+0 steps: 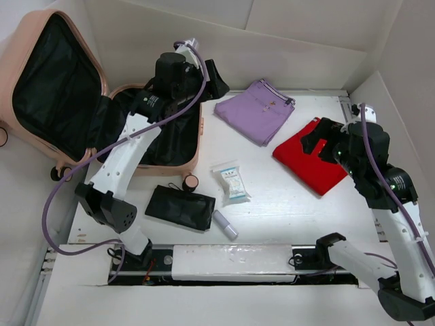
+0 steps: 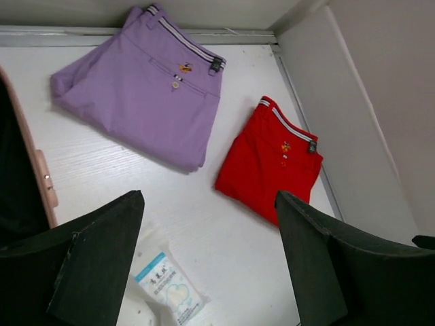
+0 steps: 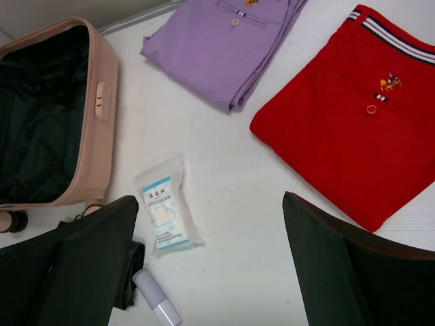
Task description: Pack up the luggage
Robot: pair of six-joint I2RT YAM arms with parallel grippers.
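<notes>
Left gripper (image 2: 209,197): jaws spread wide, with both dark fingers rising from the bottom edge.
Purple trousers (image 2: 146,85): folded flat, upper left on the white table (image 2: 102,183).
Red trousers (image 2: 268,163): folded, right of the purple pair, not touching it.
Packet (image 2: 166,291): white with a blue label, just beside the left finger.
Luggage (image 2: 42,178): pink rim at far left, black lining behind it.

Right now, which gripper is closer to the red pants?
Right. The right gripper hovers over the red pants. The left gripper is beside the open luggage, with the purple pants between it and the red ones.
</notes>
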